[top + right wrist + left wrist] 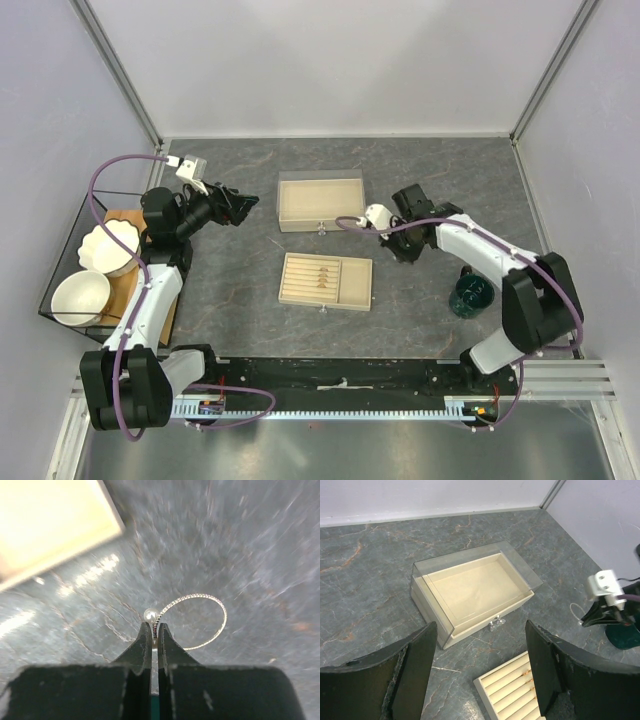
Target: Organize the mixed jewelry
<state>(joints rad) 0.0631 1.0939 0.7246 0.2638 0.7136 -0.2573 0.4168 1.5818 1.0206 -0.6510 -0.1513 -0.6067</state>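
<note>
Hoop (200, 594), a thin silver wire with a small pearl (149, 614) on it, sits pinched between the fingertips of the right tool (155, 630), which is clenched on the wire just beside the pearl. The rest of the loop stands out past the fingertips, low over the tabletop (230, 290); whether it touches the surface I cannot tell. A few copper-coloured rings (526, 672) lie in the slots of the tray (358, 284), well apart from the hoop. Beyond the tray stands a clear-lidded box (320, 200), and the hoop is to the right of both. The tabletop is grey and veined, with pale walls around it. A dark green vessel (470, 295) stands near the right arm's base. The right arm reaches forward and inward, elbow bent, wrist tipped down. The left arm is raised, its left tool (481, 625) released and spread wide, aimed at the box.
</note>
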